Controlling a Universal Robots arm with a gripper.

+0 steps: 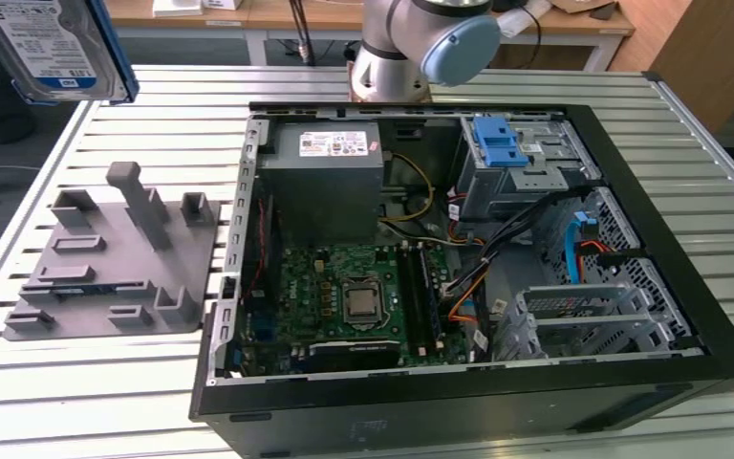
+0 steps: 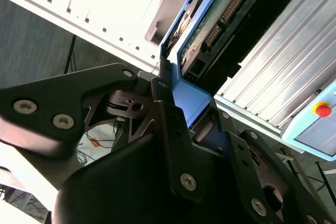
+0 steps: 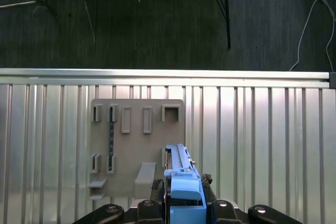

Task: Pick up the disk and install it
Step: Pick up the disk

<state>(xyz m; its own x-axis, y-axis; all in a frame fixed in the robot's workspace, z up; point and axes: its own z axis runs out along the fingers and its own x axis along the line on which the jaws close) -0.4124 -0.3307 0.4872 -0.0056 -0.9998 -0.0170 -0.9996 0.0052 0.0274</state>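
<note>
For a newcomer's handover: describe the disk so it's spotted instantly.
Start at the open black computer case; look past the grey fixture block to the exterior view's upper left corner. There the disk is held aloft: silver, white-and-blue label, blue side rail.

UR gripper (image 2: pixel 191 114) is clamped on the disk (image 2: pixel 210 30) at its blue carrier end, with black fingers (image 2: pixel 164 111) pressed against both sides. The wrist points down: in the first wrist view the tool hangs above the grey fixture plate (image 3: pixel 136 129), over its near edge. The arm's grey joint with a blue cap (image 1: pixel 450 48) sits well apart from the plate, toward the exterior view's right.
</note>
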